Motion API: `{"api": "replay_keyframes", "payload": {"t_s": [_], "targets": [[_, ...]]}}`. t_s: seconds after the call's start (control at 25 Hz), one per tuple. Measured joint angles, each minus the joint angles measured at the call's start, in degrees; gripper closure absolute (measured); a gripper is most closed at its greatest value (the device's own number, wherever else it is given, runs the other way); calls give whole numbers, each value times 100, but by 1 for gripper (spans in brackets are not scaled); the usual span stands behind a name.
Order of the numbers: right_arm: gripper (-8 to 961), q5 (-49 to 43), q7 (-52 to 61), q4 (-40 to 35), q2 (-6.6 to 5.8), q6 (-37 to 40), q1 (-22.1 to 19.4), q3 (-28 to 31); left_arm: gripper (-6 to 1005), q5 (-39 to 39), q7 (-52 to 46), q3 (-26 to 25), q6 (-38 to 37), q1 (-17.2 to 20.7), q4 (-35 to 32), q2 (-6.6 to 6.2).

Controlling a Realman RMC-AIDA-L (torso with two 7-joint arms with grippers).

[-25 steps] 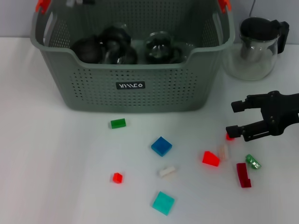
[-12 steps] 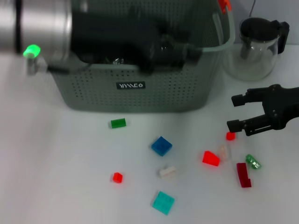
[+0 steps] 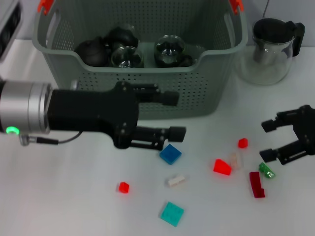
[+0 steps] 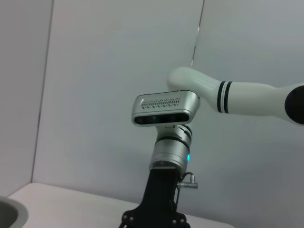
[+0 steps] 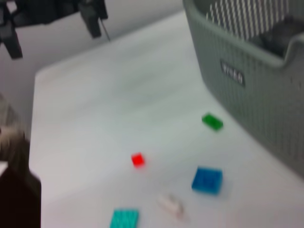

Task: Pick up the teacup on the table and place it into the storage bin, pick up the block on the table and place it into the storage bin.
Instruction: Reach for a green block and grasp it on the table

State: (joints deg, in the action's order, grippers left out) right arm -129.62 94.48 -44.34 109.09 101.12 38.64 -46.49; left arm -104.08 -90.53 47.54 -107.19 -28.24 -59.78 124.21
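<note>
Left gripper [image 3: 173, 114] open mid-scene; right gripper [image 3: 267, 140] open.

The place looked like a robot laboratory: a plain white bench [image 3: 59, 196] stood before bare pale wall panels [image 4: 104, 71], and a silver camera head on a white robot arm [image 4: 165, 109] rose above the bench's far edge.

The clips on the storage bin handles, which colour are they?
Orange clips on the storage bin; head view shows them best.
</note>
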Motion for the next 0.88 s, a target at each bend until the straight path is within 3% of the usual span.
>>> {"api": "replay_keyframes", "payload": {"t_s": [0.24,0.44,0.68,0.88], "targets": [[-6,-931,-97,-374,156,8,22,-14,218,-261,1159,-207,80,239,714,28],[-6,-1727,-159,-723,381,-45,135,-104,123,-428,1454,-240,348,269,1100,31],[-6,-2609,-214,-1047,635,-200,331,-477,80,-389,1461,-244,575,249,1306,34],[-6,-2723,-468,-1090,760,-468,453,-967,81,-292,1465,-266,734,213,1567,34]]}}
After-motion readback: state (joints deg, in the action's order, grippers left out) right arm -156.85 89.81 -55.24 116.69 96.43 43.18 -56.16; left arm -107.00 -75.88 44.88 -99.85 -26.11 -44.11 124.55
